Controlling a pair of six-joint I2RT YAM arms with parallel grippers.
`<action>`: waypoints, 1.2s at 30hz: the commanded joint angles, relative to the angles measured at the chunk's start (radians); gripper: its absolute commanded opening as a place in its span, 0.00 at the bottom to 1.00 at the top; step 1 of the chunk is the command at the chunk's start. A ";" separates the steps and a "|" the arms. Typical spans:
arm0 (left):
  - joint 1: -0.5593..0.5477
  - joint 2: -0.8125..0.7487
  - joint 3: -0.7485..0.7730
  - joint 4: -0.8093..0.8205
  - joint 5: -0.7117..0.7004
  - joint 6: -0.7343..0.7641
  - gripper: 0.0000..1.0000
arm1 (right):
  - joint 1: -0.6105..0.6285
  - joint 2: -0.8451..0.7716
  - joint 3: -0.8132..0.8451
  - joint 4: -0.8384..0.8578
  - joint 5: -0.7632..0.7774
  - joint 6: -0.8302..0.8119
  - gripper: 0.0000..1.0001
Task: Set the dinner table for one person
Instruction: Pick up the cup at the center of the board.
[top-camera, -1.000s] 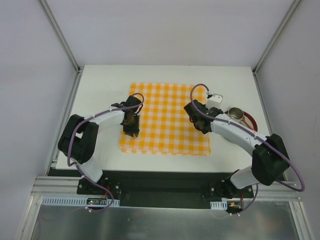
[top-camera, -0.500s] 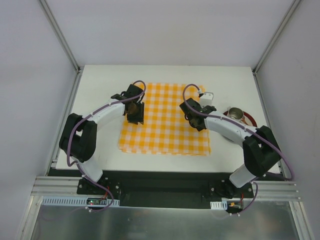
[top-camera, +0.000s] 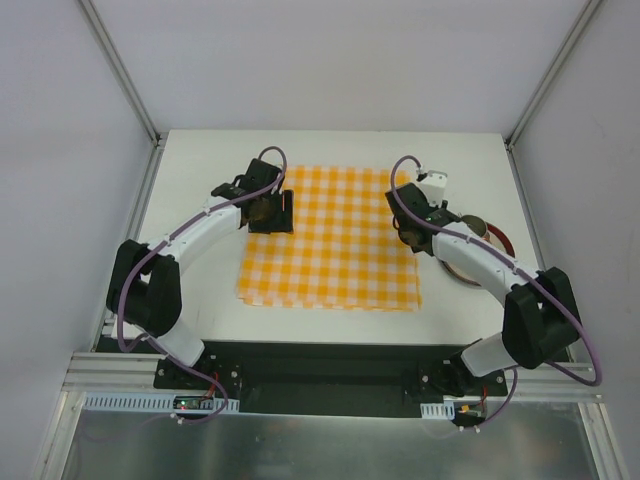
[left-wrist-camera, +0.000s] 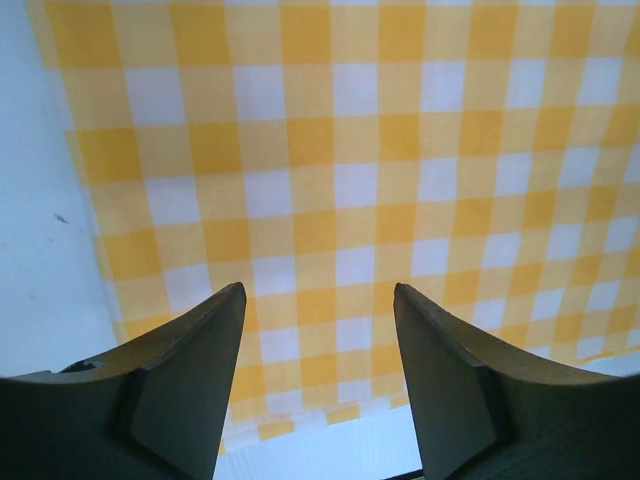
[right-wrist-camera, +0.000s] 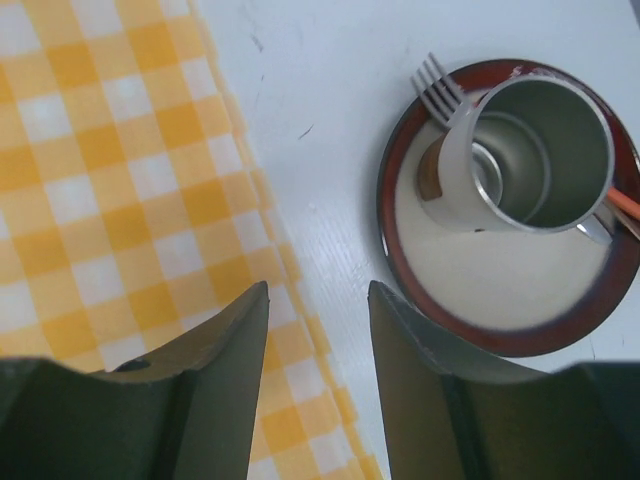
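The dinner table (top-camera: 200, 170) is a large white tabletop with an orange-and-white checked cloth (top-camera: 330, 240) spread flat at its middle. My left gripper (top-camera: 275, 212) hovers over the cloth's far left part, open, with nothing between its fingers (left-wrist-camera: 318, 300). My right gripper (top-camera: 408, 225) hangs over the cloth's right edge (right-wrist-camera: 318, 295), open and empty. Just right of it a red-rimmed plate (right-wrist-camera: 500, 280) carries an upright metal cup (right-wrist-camera: 530, 150), a fork (right-wrist-camera: 440, 90) and an orange-handled utensil (right-wrist-camera: 625, 205).
The plate (top-camera: 492, 248) sits near the table's right edge, partly under the right arm. Bare white tabletop (left-wrist-camera: 40, 260) shows left of the cloth. Metal frame posts (top-camera: 125, 75) and grey walls enclose the table.
Both grippers have opened wider and moved toward the far side of the cloth. The right gripper has swung right, toward the plate. The cloth lies still.
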 joint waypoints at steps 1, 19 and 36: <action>-0.008 -0.004 0.049 0.014 -0.011 0.024 0.61 | -0.060 -0.006 0.076 -0.015 -0.025 -0.032 0.46; 0.029 0.042 -0.059 0.039 0.008 0.027 0.59 | -0.254 0.143 0.297 -0.086 -0.057 -0.081 0.44; 0.038 0.013 -0.057 0.045 0.029 0.041 0.58 | -0.286 0.077 0.154 -0.086 -0.080 -0.009 0.43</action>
